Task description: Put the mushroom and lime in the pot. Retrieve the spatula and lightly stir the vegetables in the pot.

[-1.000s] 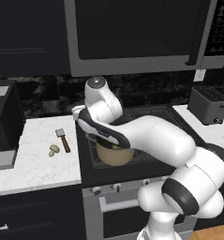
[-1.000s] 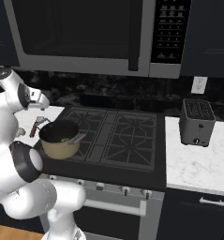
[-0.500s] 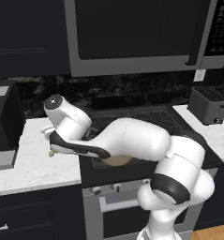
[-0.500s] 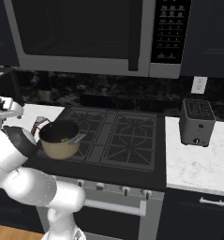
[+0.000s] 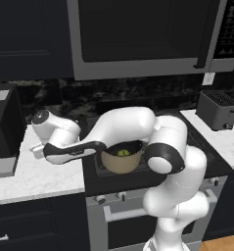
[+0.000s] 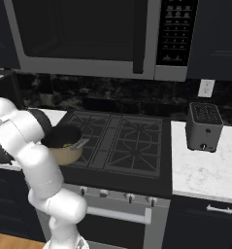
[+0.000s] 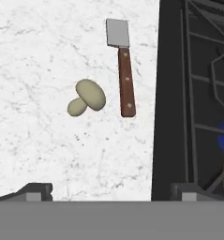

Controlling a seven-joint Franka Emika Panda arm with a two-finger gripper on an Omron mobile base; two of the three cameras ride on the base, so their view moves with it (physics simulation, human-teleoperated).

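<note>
I had the arm swung far over to the left side, out over the white marble counter (image 7: pixel 48 140) beside the stove (image 6: pixel 120 143). Through the hand camera I looked down on the mushroom (image 7: pixel 87 97), which lay on its side on the counter, cap at about 2 o'clock from its stem. Just beside it, at 3 o'clock, lay the spatula (image 7: pixel 122 65), not touching it. Its grey blade pointed to 12 o'clock and its red-brown handle ran down toward 6 o'clock. The gripper (image 7: pixel 111 190) was wide open and held nothing; one finger tip (image 7: pixel 36 190) showed at 7 o'clock in that picture and the other at 5 o'clock, with the mushroom up above the gap between them. The tan pot (image 5: pixel 121 159) sat on the front left burner of the stove, and the lime (image 5: pixel 122 153) was already lying inside it. From the right side I saw the pot (image 6: pixel 64 146) partly hidden behind the arm. A toaster (image 6: pixel 204 127) stood on the counter far to the right, well apart from everything else.
</note>
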